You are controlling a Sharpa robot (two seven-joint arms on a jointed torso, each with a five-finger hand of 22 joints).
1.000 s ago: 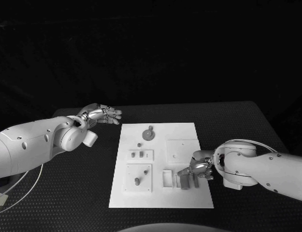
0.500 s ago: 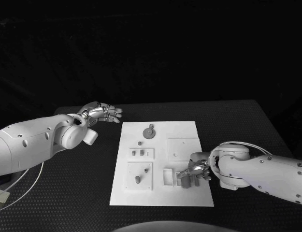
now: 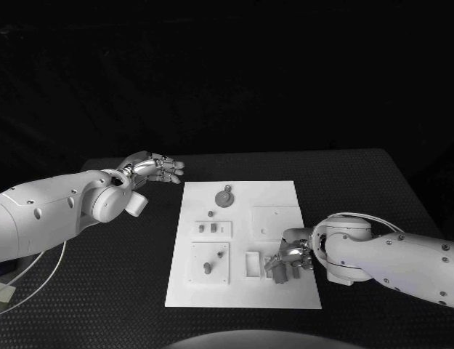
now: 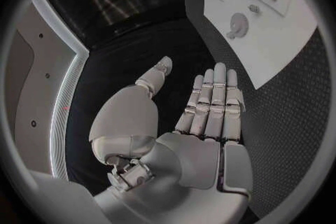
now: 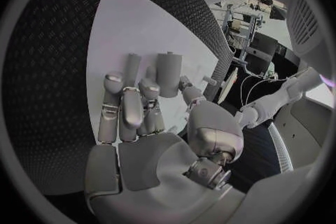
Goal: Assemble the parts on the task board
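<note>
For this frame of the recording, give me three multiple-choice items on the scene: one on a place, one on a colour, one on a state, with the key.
1. Where is the left hand?
A. Over the black table, off the task board's far left corner
B. On the board's near right corner
C. Pressing the board's middle

2. What colour is the task board?
A. Black
B. White
C. Striped

3. What is the right hand doing?
A. Lying flat and bare on the table
B. Holding a cylindrical part in its fingers over the board
C. Raised high away from the board

Key: 1 A, the head view shows it beside the board, above bare table. 2 B, the plate is white against the dark table. 3 B, the right wrist view shows the part between thumb and fingers, with the board behind.
</note>
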